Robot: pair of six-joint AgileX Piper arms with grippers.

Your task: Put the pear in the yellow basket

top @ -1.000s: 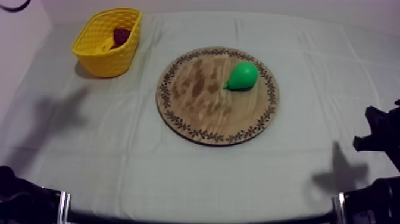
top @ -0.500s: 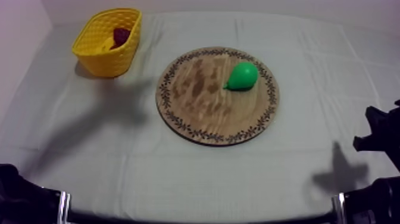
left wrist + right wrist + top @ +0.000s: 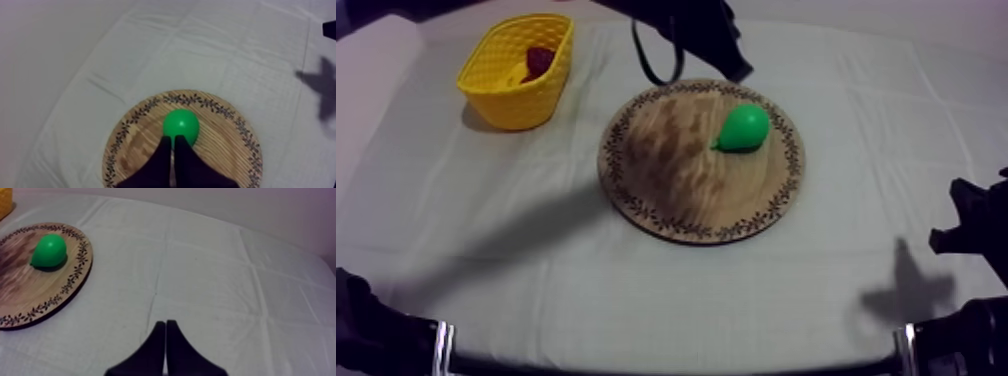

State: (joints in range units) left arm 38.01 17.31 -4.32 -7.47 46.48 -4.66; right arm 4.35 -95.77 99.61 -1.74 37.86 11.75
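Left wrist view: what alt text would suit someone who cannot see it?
A green pear lies on a round wooden board with a patterned rim, on a grey-white cloth. The left gripper, shut to a narrow wedge, points at the pear.

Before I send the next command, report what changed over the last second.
The left gripper swung in from beyond the far edge of the top view and now hangs over the far rim of the board, near the pear, fingers shut on nothing. Nothing was taken hold of. Unchanged: pear on the board, small red fruit in the basket, right gripper shut at rest.
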